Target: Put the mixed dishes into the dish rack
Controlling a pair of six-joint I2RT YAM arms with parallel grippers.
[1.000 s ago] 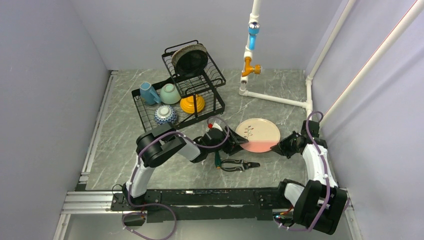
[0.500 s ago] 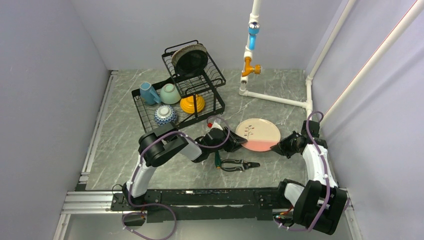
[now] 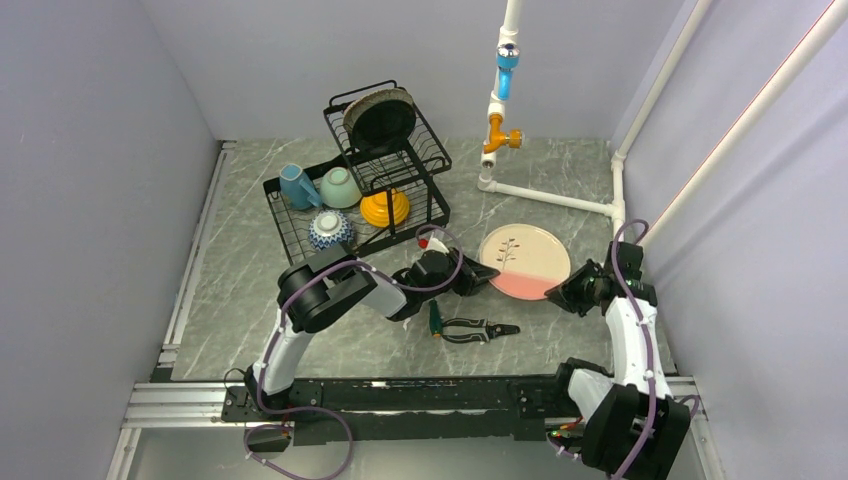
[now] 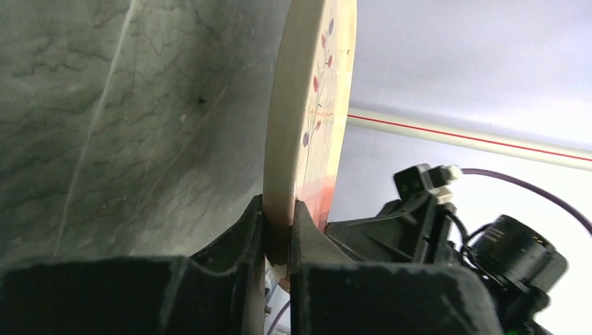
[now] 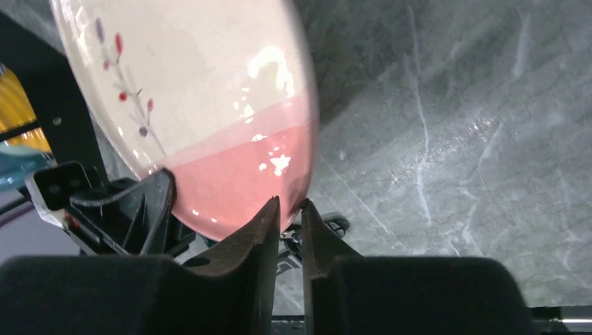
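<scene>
Marble table (image 3: 560,170) — leaf-sprig plate (image 3: 522,255) clamped in left gripper (image 3: 486,279); right gripper (image 3: 552,293) narrow at opposite rim, grip unclear; dish rack (image 3: 292,228) lies far-left.

The pink-cream leaf-sprig plate (image 4: 311,84) is running off the left wrist view's top edge, its rim hiding inside the left gripper (image 4: 278,209).

No legible text or markings
</scene>
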